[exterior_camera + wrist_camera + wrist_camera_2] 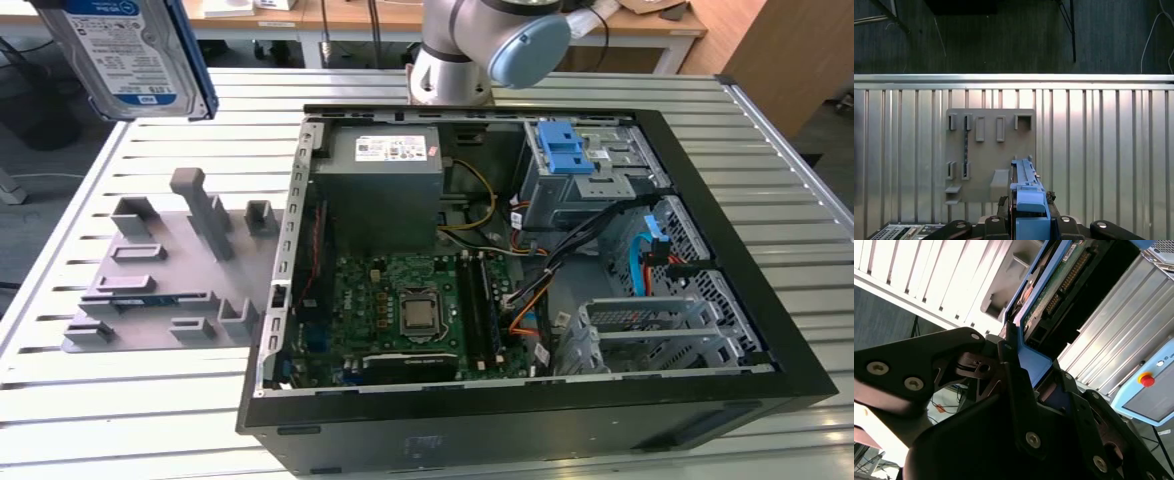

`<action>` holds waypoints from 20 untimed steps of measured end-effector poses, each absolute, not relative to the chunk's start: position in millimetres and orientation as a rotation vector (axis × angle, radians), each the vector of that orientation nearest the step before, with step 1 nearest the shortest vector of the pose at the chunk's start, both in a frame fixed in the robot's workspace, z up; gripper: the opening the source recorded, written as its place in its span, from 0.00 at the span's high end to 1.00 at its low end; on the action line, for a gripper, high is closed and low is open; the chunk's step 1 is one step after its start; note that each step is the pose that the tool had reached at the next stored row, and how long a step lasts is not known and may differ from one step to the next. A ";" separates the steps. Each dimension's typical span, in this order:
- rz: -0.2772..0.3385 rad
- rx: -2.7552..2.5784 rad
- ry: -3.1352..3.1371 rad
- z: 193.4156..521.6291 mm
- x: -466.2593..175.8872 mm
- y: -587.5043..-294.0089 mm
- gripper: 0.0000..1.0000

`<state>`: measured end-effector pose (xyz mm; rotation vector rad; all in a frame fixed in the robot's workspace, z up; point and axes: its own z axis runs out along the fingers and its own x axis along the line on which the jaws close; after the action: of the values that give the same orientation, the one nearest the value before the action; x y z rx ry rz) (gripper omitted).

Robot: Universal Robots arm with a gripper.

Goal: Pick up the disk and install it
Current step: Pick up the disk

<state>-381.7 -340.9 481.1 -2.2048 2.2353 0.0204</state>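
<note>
I see jaws clamped on silver rectangular hard disk with blue plastic carrier frame (127,55), held aloft at upper left of exterior view, above grey plastic holder rack (160,290) on slatted metal tabletop (80,420). Pickup done. Install into open black computer case (534,430) not yet done.

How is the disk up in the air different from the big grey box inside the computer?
The disk hangs in the air, clamped in the end effector; the grey box sits inside the computer case. The disk has a blue frame and a big white-and-blue label; the grey box has just a small white label. Both are rectangular, with labels.
</note>
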 end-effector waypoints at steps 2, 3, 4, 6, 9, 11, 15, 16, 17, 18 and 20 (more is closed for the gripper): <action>0.020 -2.205 2.235 481.2 -380.2 -341.4 0.64; 0.020 -2.205 2.235 481.1 -379.4 -341.7 0.64; 0.020 -2.205 2.235 481.1 -378.6 -342.1 0.64; 0.020 -2.205 2.235 481.1 -376.9 -342.8 0.64; 0.020 -2.205 2.235 481.1 -374.4 -343.9 0.64; 0.020 -2.205 2.235 481.1 -372.8 -344.7 0.64; 0.020 -2.205 2.235 481.1 -370.0 -346.6 0.64; 0.020 -2.205 2.235 481.1 -369.2 -347.2 0.64; 0.020 -2.205 2.235 481.1 -368.3 -347.8 0.64; 0.021 -2.205 2.235 481.1 -367.3 -348.4 0.64; 0.021 -2.205 2.235 481.1 -365.1 -349.6 0.64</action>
<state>-365.1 -349.6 481.1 -2.2049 2.2354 0.0206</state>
